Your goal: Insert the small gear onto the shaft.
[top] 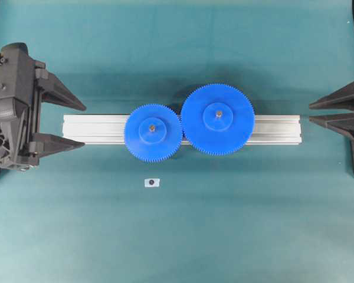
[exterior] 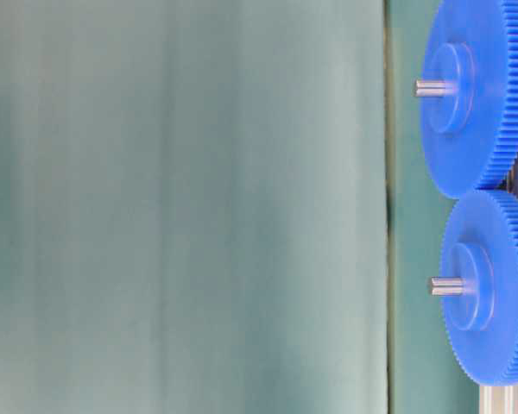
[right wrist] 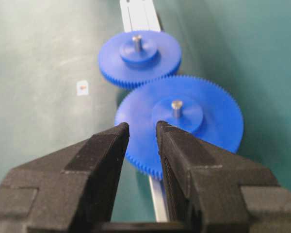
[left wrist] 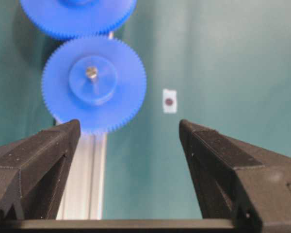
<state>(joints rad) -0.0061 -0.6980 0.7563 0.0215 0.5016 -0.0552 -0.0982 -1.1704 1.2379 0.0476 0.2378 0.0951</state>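
Observation:
The small gear [top: 153, 131] is a blue toothed disc lying flat on the silver rail [top: 88, 128], its teeth meshed with the larger blue gear [top: 218, 119]. The shaft [top: 151, 125] pokes up through its hub. The left wrist view shows the small gear [left wrist: 93, 82] with the shaft [left wrist: 91, 72] in its centre hole. From the right wrist, the small gear [right wrist: 139, 56] lies behind the larger one. My left gripper [top: 85, 126] is open and empty at the rail's left end. My right gripper [top: 310, 114] is narrowly open at the right end, holding nothing.
A small white tag with a dark dot [top: 151, 182] lies on the green mat in front of the small gear. The larger gear [right wrist: 179, 119] has its own pin [right wrist: 176, 108]. At table level, both gears [exterior: 492, 289] stand at the right edge.

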